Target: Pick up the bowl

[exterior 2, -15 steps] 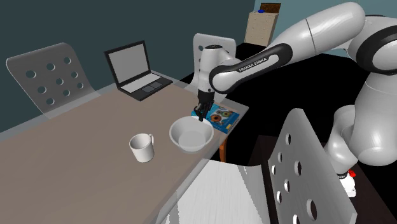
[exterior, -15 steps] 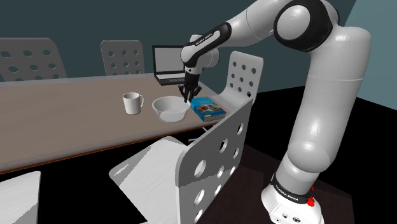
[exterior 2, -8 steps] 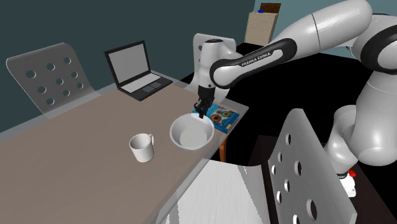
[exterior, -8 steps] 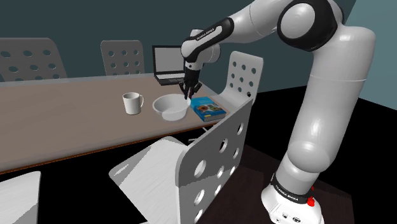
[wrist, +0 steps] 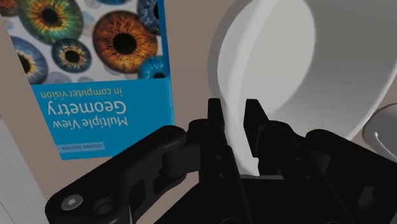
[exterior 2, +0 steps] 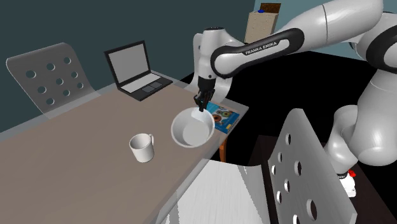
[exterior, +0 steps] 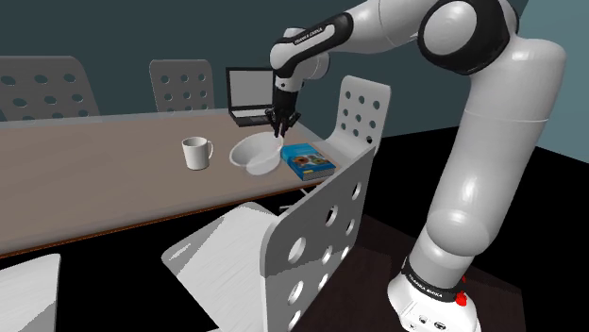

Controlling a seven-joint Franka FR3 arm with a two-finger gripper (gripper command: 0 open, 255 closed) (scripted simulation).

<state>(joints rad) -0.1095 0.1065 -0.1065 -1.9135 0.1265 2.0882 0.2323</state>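
Observation:
The white bowl [exterior: 255,154] hangs tilted just above the table, beside the blue book. My black gripper [exterior: 280,132] comes down from above and is shut on the bowl's rim, on the side nearest the book. In the second exterior view the bowl [exterior 2: 192,128] tips its open side toward the camera, hanging from the gripper [exterior 2: 202,105]. In the wrist view the two fingers clasp the thin rim of the bowl [wrist: 305,76] at the gripper [wrist: 236,111]; one finger is inside the bowl, the other outside.
A white mug [exterior: 197,152] stands on the brown table [exterior: 94,160] beside the bowl. A blue book [exterior: 308,159] lies at the table's corner and an open laptop [exterior: 250,97] stands behind. White perforated chairs [exterior: 311,236] surround the table.
The gripper has risen with the bowl in it. The bowl has left the table and tipped over, hanging by its rim.

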